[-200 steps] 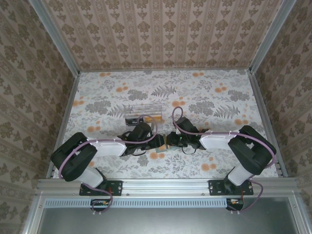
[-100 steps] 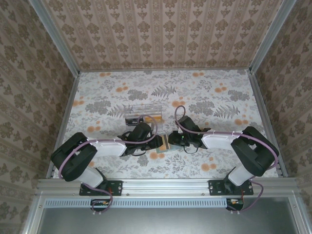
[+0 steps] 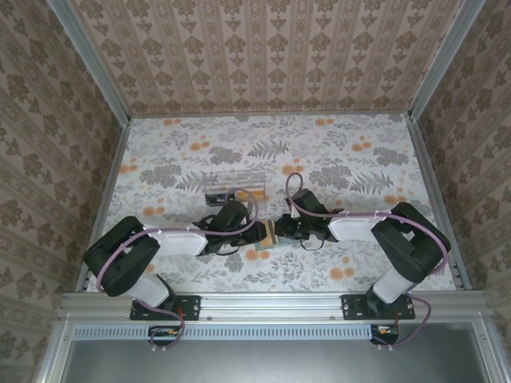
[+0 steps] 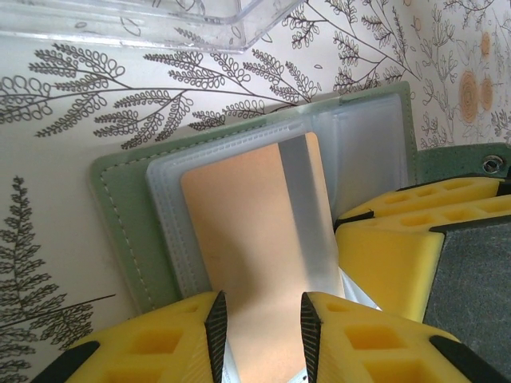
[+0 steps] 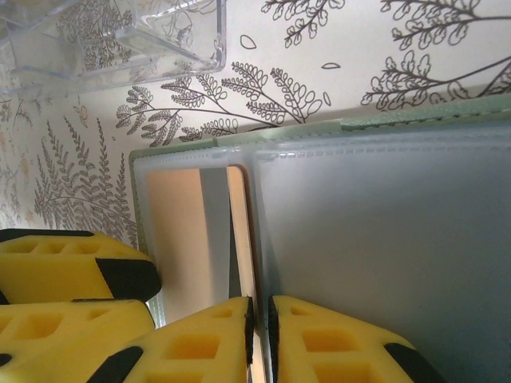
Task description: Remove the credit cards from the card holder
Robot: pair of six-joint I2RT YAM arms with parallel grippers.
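Observation:
The grey-green card holder point(image 4: 120, 215) lies open on the floral table, its frosted sleeves point(image 5: 383, 239) facing up. A peach credit card point(image 4: 255, 215) with a grey stripe sticks partly out of one sleeve. My left gripper point(image 4: 263, 319) stands open, its pads a little apart over the card's near end. The card's face fills the gap between them. My right gripper point(image 5: 259, 327) is nearly shut over a sleeve edge of the holder, right beside the card point(image 5: 180, 231). Both grippers point(image 3: 257, 233) point(image 3: 281, 230) meet at the table's near middle.
A clear plastic box point(image 3: 233, 182) stands just beyond the holder, and its corner shows in the wrist views point(image 4: 160, 24) point(image 5: 120, 40). A yellow finger point(image 4: 383, 255) of the right gripper crowds the holder's right side. Patterned walls enclose the table.
My left jaws have narrowed around the card's end. The right arm has shifted slightly and its gripper is still closing at the sleeve.

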